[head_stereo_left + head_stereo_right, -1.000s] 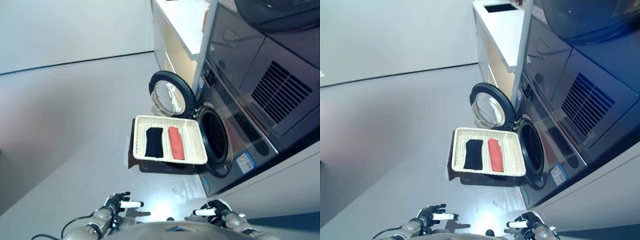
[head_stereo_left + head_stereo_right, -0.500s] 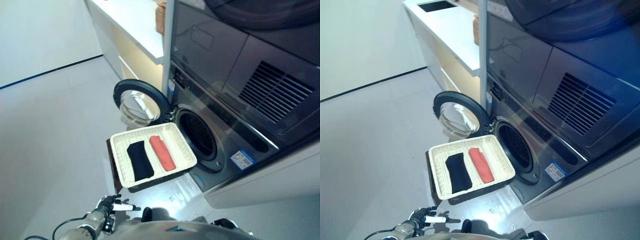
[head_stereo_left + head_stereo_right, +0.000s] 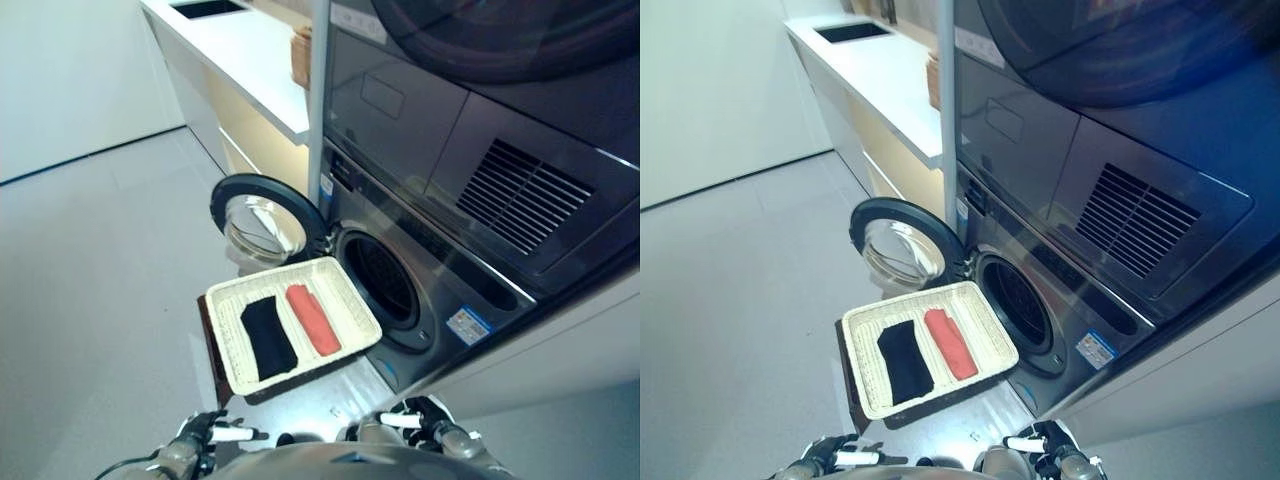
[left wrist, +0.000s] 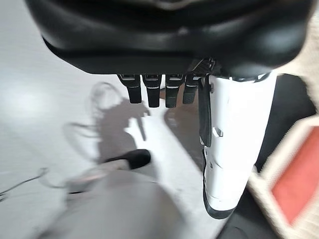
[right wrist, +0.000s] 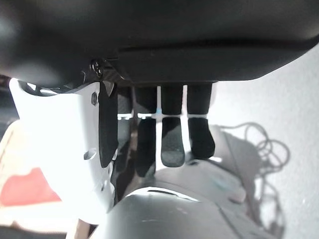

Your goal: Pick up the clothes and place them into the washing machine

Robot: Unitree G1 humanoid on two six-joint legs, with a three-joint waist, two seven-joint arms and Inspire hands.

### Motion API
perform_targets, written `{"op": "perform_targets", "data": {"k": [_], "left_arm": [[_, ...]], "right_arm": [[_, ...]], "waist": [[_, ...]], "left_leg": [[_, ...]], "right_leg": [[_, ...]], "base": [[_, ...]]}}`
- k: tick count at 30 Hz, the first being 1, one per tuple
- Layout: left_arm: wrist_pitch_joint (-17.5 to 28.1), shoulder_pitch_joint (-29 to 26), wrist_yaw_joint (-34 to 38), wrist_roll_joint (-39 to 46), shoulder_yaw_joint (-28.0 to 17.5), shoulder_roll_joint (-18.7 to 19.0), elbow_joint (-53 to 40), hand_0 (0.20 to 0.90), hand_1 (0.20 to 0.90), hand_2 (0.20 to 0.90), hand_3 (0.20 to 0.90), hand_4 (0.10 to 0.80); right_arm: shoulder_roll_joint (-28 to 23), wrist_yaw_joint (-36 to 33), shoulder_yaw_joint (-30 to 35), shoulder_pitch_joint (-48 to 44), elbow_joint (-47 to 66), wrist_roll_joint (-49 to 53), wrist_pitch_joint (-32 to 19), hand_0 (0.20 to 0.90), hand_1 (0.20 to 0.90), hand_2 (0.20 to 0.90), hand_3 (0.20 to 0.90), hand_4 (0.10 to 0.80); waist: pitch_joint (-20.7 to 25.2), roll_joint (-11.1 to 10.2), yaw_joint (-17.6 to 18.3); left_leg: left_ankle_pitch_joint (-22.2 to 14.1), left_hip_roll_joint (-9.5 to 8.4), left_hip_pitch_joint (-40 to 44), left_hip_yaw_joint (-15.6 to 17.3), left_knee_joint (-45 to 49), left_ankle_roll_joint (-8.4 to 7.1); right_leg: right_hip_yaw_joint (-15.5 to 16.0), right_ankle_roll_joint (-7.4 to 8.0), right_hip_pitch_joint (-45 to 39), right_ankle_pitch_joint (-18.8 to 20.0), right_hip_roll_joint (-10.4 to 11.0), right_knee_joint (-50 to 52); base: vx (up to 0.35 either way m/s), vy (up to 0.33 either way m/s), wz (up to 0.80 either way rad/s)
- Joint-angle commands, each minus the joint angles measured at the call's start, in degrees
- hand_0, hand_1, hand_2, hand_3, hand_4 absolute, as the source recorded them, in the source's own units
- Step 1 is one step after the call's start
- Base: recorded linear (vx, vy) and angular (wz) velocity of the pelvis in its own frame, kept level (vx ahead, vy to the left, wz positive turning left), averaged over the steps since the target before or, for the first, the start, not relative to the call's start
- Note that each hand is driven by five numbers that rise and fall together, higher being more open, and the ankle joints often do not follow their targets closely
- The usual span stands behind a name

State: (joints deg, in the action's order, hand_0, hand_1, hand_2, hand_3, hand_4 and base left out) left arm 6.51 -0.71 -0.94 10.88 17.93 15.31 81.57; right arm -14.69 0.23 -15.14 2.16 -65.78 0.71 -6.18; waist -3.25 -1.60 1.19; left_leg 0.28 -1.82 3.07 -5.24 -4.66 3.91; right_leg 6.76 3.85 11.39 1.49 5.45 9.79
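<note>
A white wicker basket (image 3: 225, 349) sits on a dark stand before the washing machine (image 3: 440, 240). In it lie a folded black cloth (image 3: 267, 336) and a rolled red cloth (image 3: 313, 319) side by side. The machine's round door (image 3: 262, 215) stands open to the left of the drum opening (image 3: 378, 279). My left hand (image 3: 205, 434) and right hand (image 3: 420, 423) hang low at the view's bottom edge, well short of the basket. Both are open and hold nothing, with fingers (image 4: 155, 93) relaxed and white-covered thumb (image 5: 70, 149) straight. A red patch (image 4: 299, 181) shows past the left hand.
A white counter (image 3: 250, 60) with a sink and cabinets runs back along the wall to the left of the machine. A second appliance with a vent grille (image 3: 525, 195) is stacked above the washer. Grey floor (image 3: 90, 280) stretches to the left.
The camera has shifted, so the basket and machine sit slightly further left and more of the machine front shows. My right hand shows more fully in the eye view at the bottom.
</note>
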Motion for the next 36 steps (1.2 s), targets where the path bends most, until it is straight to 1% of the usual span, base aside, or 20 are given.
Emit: {"op": "perform_targets", "data": {"k": [1,3,6,7,9,11,13,15,16,18,21,22,24,25,26,27,28,30,32,36], "left_arm": [[2.4,-5.8,1.4,1.4,-3.1,1.2,-0.2,0.9,0.9,0.9,0.9,0.8],[2.9,-5.9,1.6,1.3,-2.3,0.5,-1.4,0.9,0.9,0.9,0.9,0.8],[3.9,-7.4,2.8,0.7,0.0,-0.3,-4.8,0.9,0.9,0.9,0.9,0.8],[4.6,-8.2,3.2,0.1,1.0,-0.4,-6.8,0.9,0.9,0.9,0.9,0.8],[5.6,-8.5,4.0,-1.0,2.0,-0.5,-7.7,0.9,0.9,0.9,0.9,0.8],[5.8,-7.8,4.2,-1.9,2.8,-0.4,-8.1,0.9,0.9,0.9,0.9,0.8],[6.1,-7.3,4.1,-4.5,5.0,-0.5,-7.0,0.9,0.9,0.9,0.9,0.8],[5.5,-7.2,3.4,-5.4,6.4,-1.0,-4.8,0.9,0.9,0.9,0.9,0.8],[5.2,-7.7,3.3,-5.7,7.0,-1.3,-4.4,0.9,0.9,0.9,0.9,0.8],[4.9,-8.2,3.0,-5.7,7.5,-1.6,-3.4,0.9,0.9,0.9,0.9,0.8],[5.1,-7.6,2.9,-5.3,7.2,-1.2,-3.2,0.9,0.9,0.9,0.9,0.8],[4.9,-8.0,3.3,-5.6,7.5,-0.5,-3.0,0.9,0.9,0.9,0.9,0.8],[4.9,-8.0,3.3,-5.6,7.5,-0.4,-3.0,0.9,0.9,0.9,0.9,0.8],[4.1,-8.6,3.1,-5.8,7.1,0.5,-3.0,0.9,0.9,0.9,0.9,0.8],[3.9,-8.9,3.1,-6.2,6.9,0.9,-3.1,0.9,0.9,0.9,0.9,0.8],[3.9,-9.2,3.0,-6.4,6.7,1.5,-3.2,0.9,0.9,0.9,0.9,0.8],[3.7,-9.3,2.9,-7.4,6.2,1.8,-3.1,0.9,0.9,0.9,0.9,0.8],[3.5,-8.8,2.5,-10.5,6.4,2.2,-2.2,0.9,0.9,0.9,0.9,0.8],[3.7,-8.6,3.4,-14.0,7.4,2.7,-1.9,0.9,0.9,0.9,0.9,0.8],[3.9,-8.2,4.9,-21.5,9.6,4.9,-3.3,0.9,0.9,0.9,0.9,0.8]], "right_arm": [[-2.1,1.0,-1.1,1.0,5.9,-0.1,-0.8,0.9,0.9,0.9,0.9,0.8],[-2.9,1.2,-0.9,2.0,8.2,0.1,-0.9,0.9,0.9,0.9,0.9,0.8],[-4.1,0.0,-0.3,1.8,6.6,1.8,-1.2,0.9,0.9,0.9,0.9,0.8],[-4.6,-0.6,-0.1,1.5,3.9,2.5,-1.9,0.9,0.9,0.9,0.9,0.8],[-4.9,-1.5,-0.2,0.0,0.3,3.3,-2.3,0.9,0.9,0.9,0.9,0.8],[-5.2,-1.8,-0.2,-1.3,-1.3,4.2,-2.7,0.9,0.9,0.9,0.9,0.8],[-5.3,-1.6,-0.3,-1.9,-2.3,4.7,-3.0,0.9,0.9,0.9,0.9,0.8],[-5.5,-1.2,-0.4,-2.8,-3.5,4.5,-2.9,0.9,0.9,0.9,0.9,0.8],[-5.9,-0.9,-0.4,-3.0,-3.8,4.4,-2.9,0.9,0.9,0.9,0.9,0.8],[-6.4,-0.4,0.5,-3.2,-4.8,4.1,-2.2,0.9,0.9,0.9,0.9,0.8],[-6.7,-0.2,2.1,-3.0,-5.9,3.9,-1.8,0.9,0.9,0.9,0.9,0.8],[-6.2,0.0,1.8,-3.3,-5.6,3.5,-1.6,0.9,0.9,0.9,0.9,0.8],[-6.2,0.0,1.9,-3.3,-5.6,3.5,-1.6,0.9,0.9,0.9,0.9,0.8],[-6.6,0.1,1.9,-3.2,-5.5,2.7,-1.6,0.9,0.9,0.9,0.9,0.8],[-6.8,0.4,1.8,-2.9,-5.8,2.5,-1.4,0.9,0.9,0.9,0.9,0.8],[-6.9,0.7,1.9,-2.6,-6.2,2.5,-1.6,0.9,0.9,0.9,0.9,0.8],[-6.7,0.5,2.1,-2.2,-7.3,2.2,-1.6,0.9,0.9,0.9,0.9,0.8],[-6.6,0.2,2.9,-1.3,-9.1,1.9,-1.4,0.9,0.9,0.9,0.9,0.8],[-7.0,0.2,3.3,-1.0,-10.4,1.4,-1.4,0.9,0.9,0.9,0.9,0.8],[-7.4,-0.1,3.6,-2.2,-11.1,1.2,-1.7,0.9,0.9,0.9,0.9,0.8]], "waist": [[1.7,-1.1,-0.4],[2.3,-1.4,-0.2],[0.3,-2.1,0.0],[-1.0,-2.2,-0.8],[-1.6,-2.4,-2.2],[-1.2,-2.2,-3.0],[-0.7,-1.9,-3.1],[0.1,-0.3,-2.3],[0.1,0.6,-2.1],[0.7,1.5,-0.8],[0.3,1.8,-0.1],[-1.3,1.9,-0.8],[-1.1,1.9,-0.8],[-2.0,3.0,-2.1],[-1.6,3.3,-2.0],[-1.7,3.3,-1.9],[-1.2,3.0,-2.2],[0.4,1.4,-2.9],[1.4,1.2,-3.3],[1.8,1.1,-3.7]], "left_leg": [[-3.5,-2.68,0.8,-1.0,1.8,-4.18],[-4.6,-2.59,0.4,0.3,5.0,-4.71],[-1.1,-3.12,-7.1,2.1,25.1,-7.79],[1.0,-4.27,-10.0,0.7,30.7,-8.37],[1.1,-6.68,-12.7,-3.3,35.2,-7.68],[-0.5,-5.57,-13.6,-6.3,32.0,-6.71],[-2.7,-4.0,-12.6,-10.0,23.9,-6.51],[-2.0,-2.1,-11.6,-13.4,13.2,-6.62],[-0.2,-1.45,-10.7,-13.8,9.2,-6.94],[-0.6,-0.81,-9.2,-10.5,7.3,-6.67],[-0.9,-2.19,-8.3,-6.0,6.0,-5.29],[-1.1,-1.93,-7.9,-2.7,5.5,-4.4],[-1.0,-1.97,-8.1,-2.7,5.5,-4.42],[-0.1,-0.32,-8.1,0.3,4.6,-4.55],[0.8,-0.06,-8.5,0.7,3.5,-4.45],[1.4,0.15,-8.4,1.2,3.0,-4.17],[1.4,0.19,-8.3,2.2,2.5,-4.18],[0.9,-0.92,-7.8,3.9,1.8,-4.59],[0.6,-0.48,-7.3,4.9,0.9,-4.89],[0.3,-0.03,-6.7,5.1,1.0,-5.07]], "right_leg": [[-3.2,2.25,-3.9,4.7,-2.2,-9.2],[-3.2,1.59,-5.4,4.8,-2.8,-10.8],[-4.7,-0.4,-8.3,4.3,-3.8,-12.2],[-5.3,-0.86,-9.1,4.4,-3.8,-12.6],[-7.2,-1.23,-9.8,4.5,-3.6,-13.0],[-10.1,-0.56,-10.1,4.2,-3.6,-13.3],[-13.9,0.66,-10.1,3.7,-3.9,-13.7],[-18.2,1.72,-9.8,3.4,-5.3,-14.2],[-20.1,2.09,-9.5,3.6,-5.5,-14.2],[-22.1,3.17,-8.4,3.6,-4.4,-13.6],[-24.5,4.9,-4.9,4.3,-2.7,-10.7],[-20.3,5.08,-1.6,4.2,-1.6,-6.4],[-20.3,5.1,-1.4,4.3,-1.6,-6.4],[-7.5,3.18,-0.8,0.9,1.6,-0.4],[-5.9,2.82,-1.3,0.0,1.3,1.5],[-5.7,2.69,-0.9,-1.1,0.5,5.3],[-4.4,2.77,-2.5,-1.7,0.9,4.2],[-2.1,3.22,-6.7,-0.1,2.3,-4.6],[-3.8,3.86,-8.1,1.4,2.2,-9.5],[-4.2,3.94,-9.4,1.9,2.2,-11.6]], "base": [[0.203,-0.118,0.09],[0.17,-0.102,0.03],[0.035,-0.089,-0.01],[0.003,-0.057,0.05],[0.078,0.02,-0.28],[0.14,0.106,-0.65],[0.17,0.133,-0.91],[0.104,0.196,-1.23],[0.031,0.275,-1.18],[0.02,0.321,-1.34],[-0.054,0.297,-1.57],[-0.098,0.208,-1.67],[-0.112,0.115,-1.28],[-0.189,0.18,-0.91],[-0.218,0.219,-1.04],[-0.079,0.121,-0.77],[0.005,0.036,-0.71],[0.077,-0.036,-0.63],[0.072,-0.04,-0.64],[0.054,-0.023,-0.27]]}}
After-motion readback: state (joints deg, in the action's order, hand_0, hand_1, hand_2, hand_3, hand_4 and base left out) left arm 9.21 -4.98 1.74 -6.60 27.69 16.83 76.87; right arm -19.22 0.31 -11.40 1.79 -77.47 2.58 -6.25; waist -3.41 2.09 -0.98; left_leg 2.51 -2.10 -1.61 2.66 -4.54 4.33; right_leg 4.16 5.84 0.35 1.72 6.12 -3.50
